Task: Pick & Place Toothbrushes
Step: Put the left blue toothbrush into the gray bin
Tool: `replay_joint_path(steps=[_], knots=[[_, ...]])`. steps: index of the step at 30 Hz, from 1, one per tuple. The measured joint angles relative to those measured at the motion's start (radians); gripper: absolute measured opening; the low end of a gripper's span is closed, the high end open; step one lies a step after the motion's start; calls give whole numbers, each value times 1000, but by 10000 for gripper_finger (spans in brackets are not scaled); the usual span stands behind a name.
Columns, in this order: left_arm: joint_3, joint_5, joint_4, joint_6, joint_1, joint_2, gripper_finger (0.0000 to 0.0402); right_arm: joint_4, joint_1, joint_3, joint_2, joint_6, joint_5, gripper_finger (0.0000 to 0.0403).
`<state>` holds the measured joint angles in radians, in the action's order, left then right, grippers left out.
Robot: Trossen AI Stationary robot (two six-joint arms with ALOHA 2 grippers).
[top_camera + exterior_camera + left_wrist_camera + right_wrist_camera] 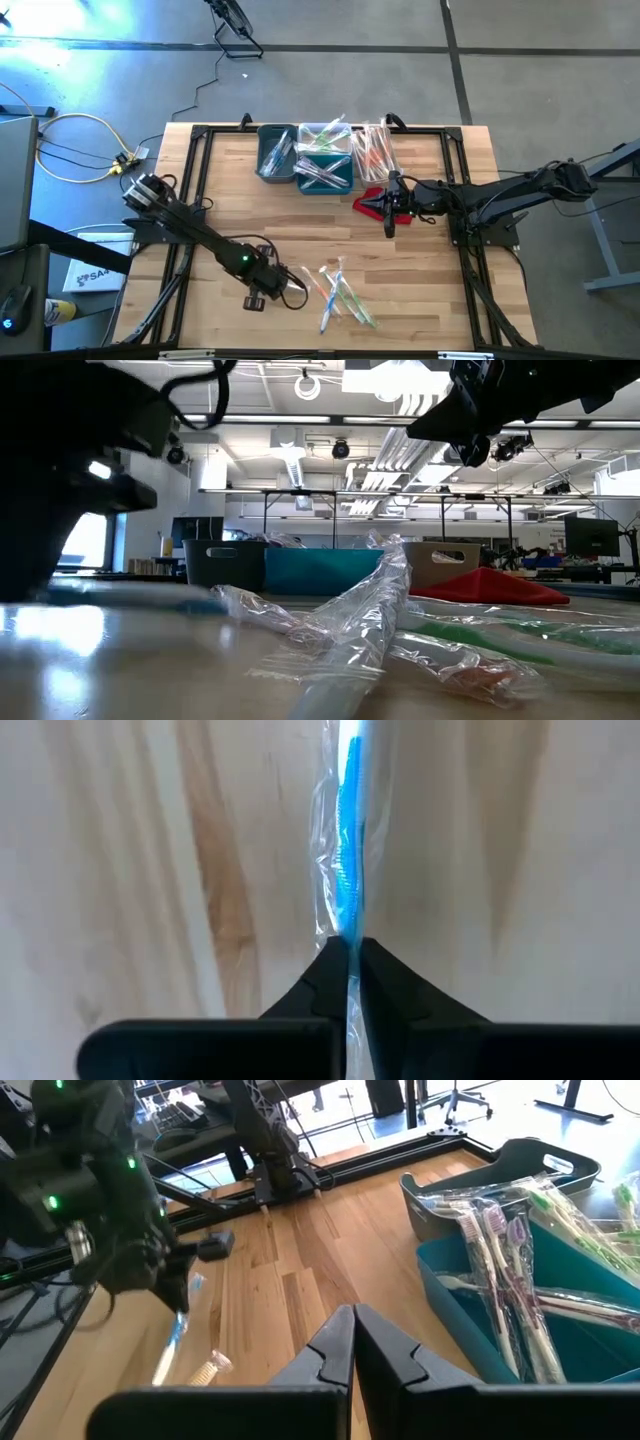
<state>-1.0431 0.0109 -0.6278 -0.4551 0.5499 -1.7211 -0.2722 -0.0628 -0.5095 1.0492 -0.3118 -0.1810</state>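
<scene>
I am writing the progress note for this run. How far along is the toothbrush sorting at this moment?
Done: wrapped toothbrushes already fill the teal bin and its neighbours. In hand: the left gripper is shut on a blue toothbrush lying at the near edge of the table. Left: a loose pile of toothbrushes lies beside it. The right gripper waits shut, over the red cloth.
</scene>
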Motion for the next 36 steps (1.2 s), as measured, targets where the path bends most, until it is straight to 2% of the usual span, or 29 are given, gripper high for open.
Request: replay_joint_path(steps=[8, 14, 23, 29, 36], knots=[[-2, 6, -145, -60, 0, 113, 6, 0, 0, 0, 0, 2, 0, 4], [-2, 58, -245, -195, 0, 198, 6, 0, -1, 0, 0, 2, 1, 4], [-4, 289, -391, -366, -8, 389, 6, 0, -1, 0, 0, 2, 7, 4], [-4, 388, -467, -421, -109, 522, 6, 0, 0, 0, 0, 3, 57, 4], [-4, 471, -466, -366, -318, 612, 5, 0, 0, 0, 0, 27, 43, 4]])
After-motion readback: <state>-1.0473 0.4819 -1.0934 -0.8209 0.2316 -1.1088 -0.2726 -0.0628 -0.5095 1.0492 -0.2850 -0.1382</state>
